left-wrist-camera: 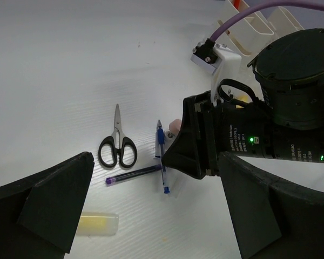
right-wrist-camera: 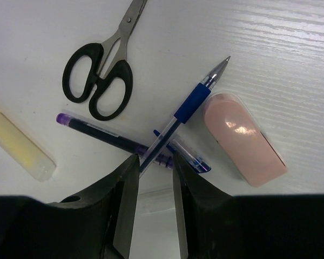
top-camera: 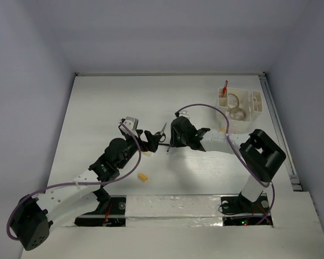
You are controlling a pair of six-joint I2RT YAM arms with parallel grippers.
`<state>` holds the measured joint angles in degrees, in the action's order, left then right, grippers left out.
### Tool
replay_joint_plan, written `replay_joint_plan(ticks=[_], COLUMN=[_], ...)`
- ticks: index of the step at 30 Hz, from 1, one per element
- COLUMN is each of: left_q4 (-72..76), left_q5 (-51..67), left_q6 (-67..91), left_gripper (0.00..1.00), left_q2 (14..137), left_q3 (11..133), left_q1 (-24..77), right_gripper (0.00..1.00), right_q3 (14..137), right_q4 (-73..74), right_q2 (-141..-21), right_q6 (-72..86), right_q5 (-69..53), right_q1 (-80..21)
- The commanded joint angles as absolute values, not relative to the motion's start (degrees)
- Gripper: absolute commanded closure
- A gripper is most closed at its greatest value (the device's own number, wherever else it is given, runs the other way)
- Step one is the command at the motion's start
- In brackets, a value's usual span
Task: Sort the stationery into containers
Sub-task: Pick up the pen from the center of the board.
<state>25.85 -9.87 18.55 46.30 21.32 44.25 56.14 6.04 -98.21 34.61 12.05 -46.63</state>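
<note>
Pen pickup under way: right hand (right-wrist-camera: 155,163) straddles the blue pen (right-wrist-camera: 191,102), jaws narrowly apart (not clamped); next, pinch and lift.

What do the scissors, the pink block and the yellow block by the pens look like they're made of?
The scissors: silvery, shiny blades, so bare metal; glossy black handles, probably plastic.
The pink block: smooth, with bright reflections, likely hard plastic or a coated eraser; the look leaves it open.
The yellow block: pale, clearer at one end, perhaps an eraser in a clear sleeve.
</note>
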Motion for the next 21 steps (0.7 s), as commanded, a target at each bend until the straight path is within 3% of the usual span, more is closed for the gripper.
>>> replay_joint_plan(ticks=[1, 12, 18, 21], left_q4=[27.8, 27.9, 28.0, 28.5], left_q5=[-9.3, -9.1, -9.1, -8.6], left_q6=[19.1, 19.2, 19.2, 19.3], left_gripper=[0.01, 0.01, 0.01, 0.01], left_q2=[45.3, 45.4, 45.4, 45.9], left_q3=[21.4, 21.4, 21.4, 21.3], left_q1=[44.5, 44.5, 44.5, 44.5], right_gripper=[0.65, 0.79, 0.91, 0.92], right_q3=[58.3, 58.8, 57.7, 56.9], right_q4=[6.1, 6.3, 5.4, 4.4], right_q2=[-99.6, -101.8, -99.0, -95.7], right_q6=[35.6, 36.3, 36.7, 36.4], right_q5=[13.6, 14.2, 15.3, 15.5], right_q1=[-47.7, -47.7, -47.7, -47.7])
